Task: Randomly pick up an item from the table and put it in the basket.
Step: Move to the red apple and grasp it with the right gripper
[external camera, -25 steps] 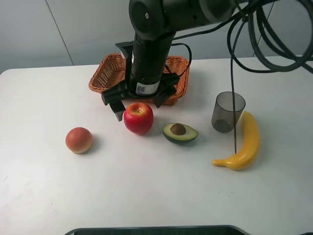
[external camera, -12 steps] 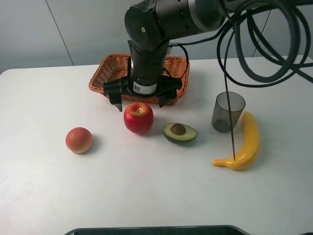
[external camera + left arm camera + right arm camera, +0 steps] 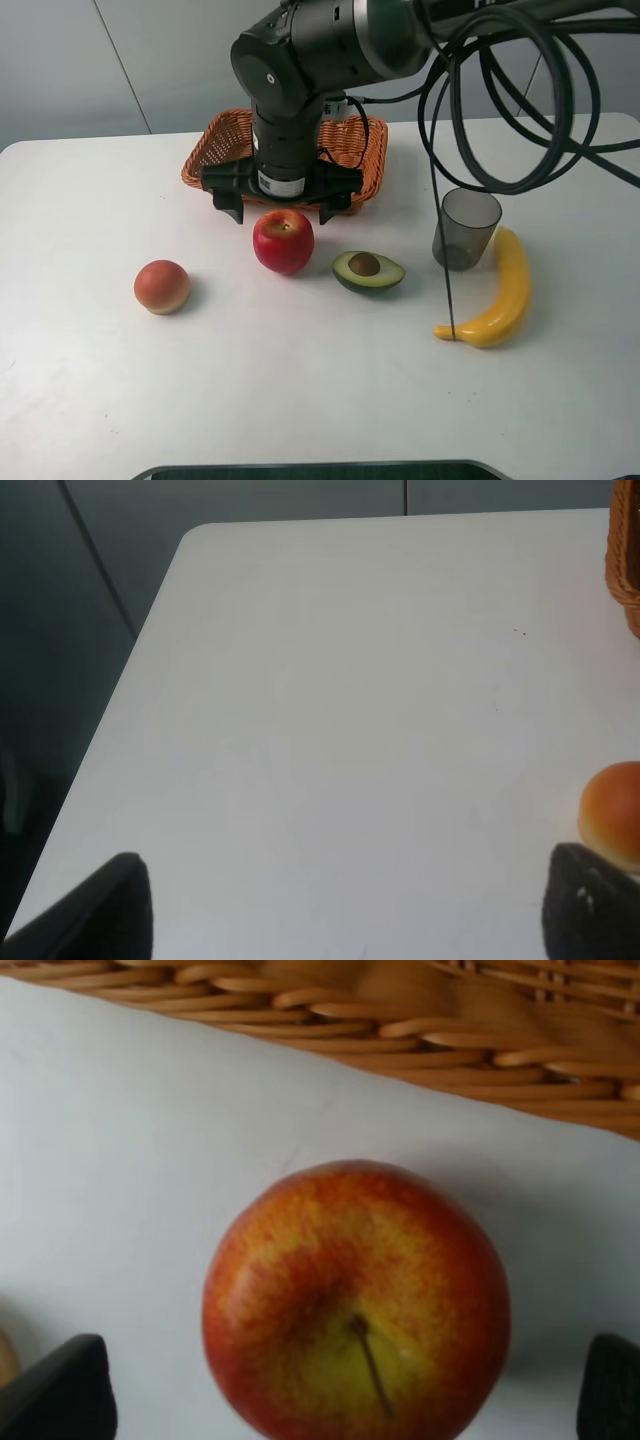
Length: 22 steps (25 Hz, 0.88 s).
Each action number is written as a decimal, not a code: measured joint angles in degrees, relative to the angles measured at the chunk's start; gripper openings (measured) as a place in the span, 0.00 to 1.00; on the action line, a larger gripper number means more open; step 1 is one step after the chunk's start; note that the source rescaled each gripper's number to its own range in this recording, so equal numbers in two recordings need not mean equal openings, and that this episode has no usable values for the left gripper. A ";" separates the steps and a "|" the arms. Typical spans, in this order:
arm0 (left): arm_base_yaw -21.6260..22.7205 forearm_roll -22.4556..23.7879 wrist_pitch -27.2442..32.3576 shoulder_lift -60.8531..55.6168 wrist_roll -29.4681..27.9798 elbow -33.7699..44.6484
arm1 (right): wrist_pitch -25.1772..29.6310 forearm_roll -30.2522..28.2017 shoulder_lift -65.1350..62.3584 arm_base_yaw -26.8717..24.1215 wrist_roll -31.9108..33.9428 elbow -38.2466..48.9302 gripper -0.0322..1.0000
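Note:
The red apple (image 3: 283, 241) stands on the white table (image 3: 300, 390) just in front of the wicker basket (image 3: 222, 150). My right gripper (image 3: 281, 206) hangs open directly over the apple, one finger on each side, not touching it. In the right wrist view the apple (image 3: 355, 1300) lies between the spread fingertips (image 3: 60, 1390), with the basket wall (image 3: 400, 1020) behind it. My left gripper (image 3: 345, 920) is open and empty over bare table near the left edge. The left arm does not show in the high view.
A peach-like fruit (image 3: 162, 286) lies left of the apple and shows in the left wrist view (image 3: 612, 810). A halved avocado (image 3: 368, 270), a grey cup (image 3: 466, 228) and a banana (image 3: 500, 295) lie to the right. Black cables hang over the cup.
My right gripper has lowered a little and levelled out over the apple, shifting slightly left and back. The apple has not moved.

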 joint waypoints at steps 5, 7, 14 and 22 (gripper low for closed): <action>0.00 0.00 0.00 0.00 0.00 0.00 | -0.06 -1.92 1.44 0.25 3.10 -0.68 1.00; 0.00 0.00 0.00 0.00 0.00 0.00 | -0.06 -2.31 1.95 0.25 3.66 -0.68 1.00; 0.00 0.00 0.00 0.00 0.00 0.00 | -1.92 -3.69 2.59 0.25 5.23 -0.68 1.00; 0.00 0.00 0.00 0.00 0.00 0.00 | -3.05 -3.78 3.34 0.35 6.54 -0.68 1.00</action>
